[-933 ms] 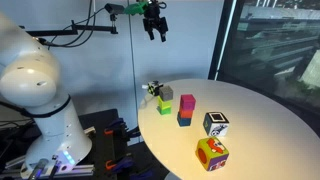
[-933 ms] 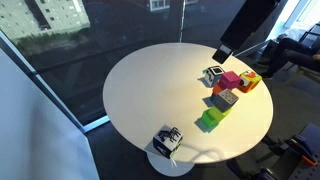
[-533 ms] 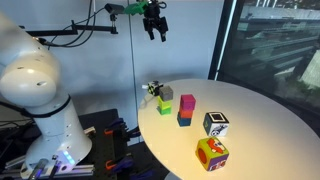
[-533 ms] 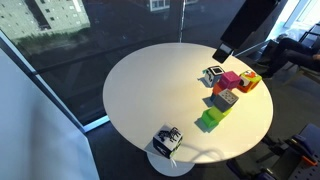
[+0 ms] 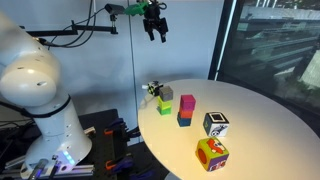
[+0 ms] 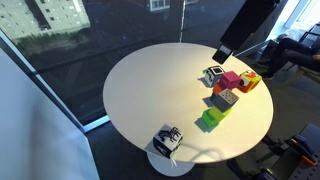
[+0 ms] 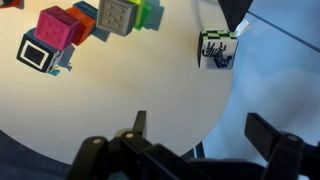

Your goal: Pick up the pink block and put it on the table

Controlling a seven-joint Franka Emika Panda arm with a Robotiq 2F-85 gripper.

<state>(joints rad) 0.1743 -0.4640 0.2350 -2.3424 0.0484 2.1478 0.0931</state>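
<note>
The pink block (image 5: 186, 102) is a small magenta cube sitting on top of an orange cube, which sits on a blue cube (image 5: 185, 119) on the round white table (image 5: 262, 128). It also shows in an exterior view (image 6: 231, 79) and at the top left of the wrist view (image 7: 60, 25). My gripper (image 5: 154, 30) hangs high above the table's far edge, well clear of the blocks. In the wrist view its fingers (image 7: 205, 135) are spread apart with nothing between them. The table also shows in an exterior view (image 6: 140, 90).
Around the pink block are a grey cube (image 7: 117, 15), a green cube (image 5: 165, 107), a black-and-white cube (image 5: 216, 124) and an orange-and-pink patterned cube (image 5: 211, 154). Another black-and-white patterned cube (image 6: 167, 140) stands near the table edge. The white robot base (image 5: 47, 157) is beside the table.
</note>
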